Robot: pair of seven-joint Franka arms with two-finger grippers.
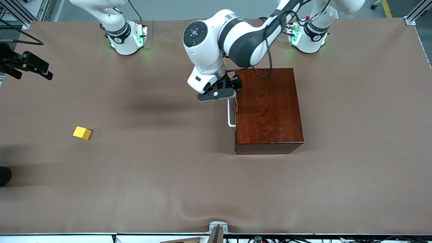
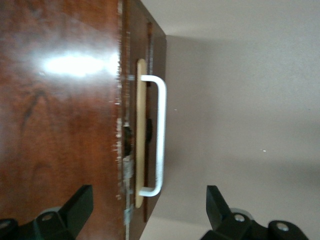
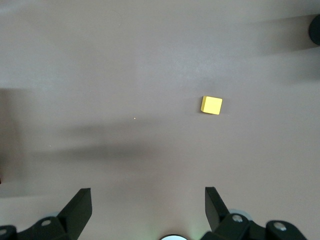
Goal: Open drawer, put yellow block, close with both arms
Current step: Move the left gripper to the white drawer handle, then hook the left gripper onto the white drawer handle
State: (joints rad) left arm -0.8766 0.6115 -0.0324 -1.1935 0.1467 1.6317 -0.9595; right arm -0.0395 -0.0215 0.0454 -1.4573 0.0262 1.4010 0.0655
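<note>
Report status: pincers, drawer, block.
Left pincer open over white handle, no grip. Right pincer open above table. Drawer shut; yellow block on table, nothing obstructing.

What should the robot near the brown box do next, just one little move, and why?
Probably lower the left gripper so its open fingers come down around the white handle. The drawer looks shut, and the yellow block waits on the table toward the right arm's end, under the open right gripper.
</note>
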